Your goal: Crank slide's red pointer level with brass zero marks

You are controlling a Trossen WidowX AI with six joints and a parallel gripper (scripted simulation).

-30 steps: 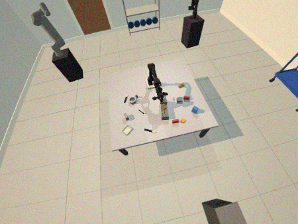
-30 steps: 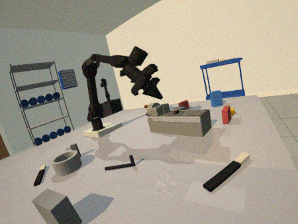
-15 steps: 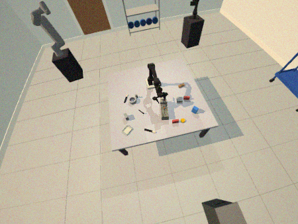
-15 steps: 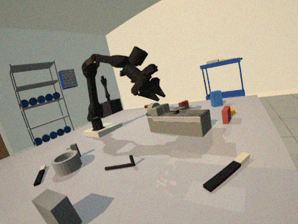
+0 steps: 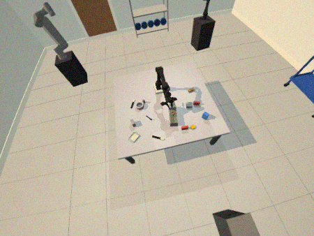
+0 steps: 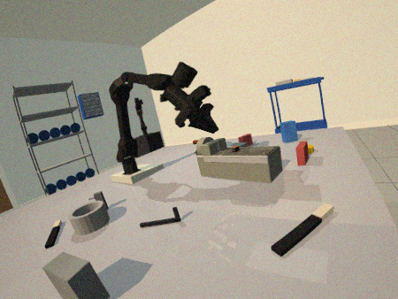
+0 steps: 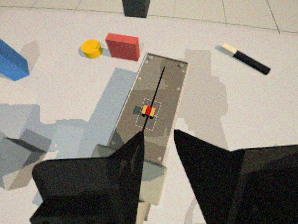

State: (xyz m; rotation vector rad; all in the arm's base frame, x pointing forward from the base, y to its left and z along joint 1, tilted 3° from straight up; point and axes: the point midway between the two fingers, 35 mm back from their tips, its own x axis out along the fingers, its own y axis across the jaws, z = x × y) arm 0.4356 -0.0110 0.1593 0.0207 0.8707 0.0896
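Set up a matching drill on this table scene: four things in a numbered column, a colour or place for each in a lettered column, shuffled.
1. yellow disc
2. blue block
3. gripper
4. slide's pointer

A. red, on top of the machine
B. beside a red block
C. above the machine, holding nothing
D. on the table, away from the machine

Pairs: 1-B, 2-D, 3-C, 4-A
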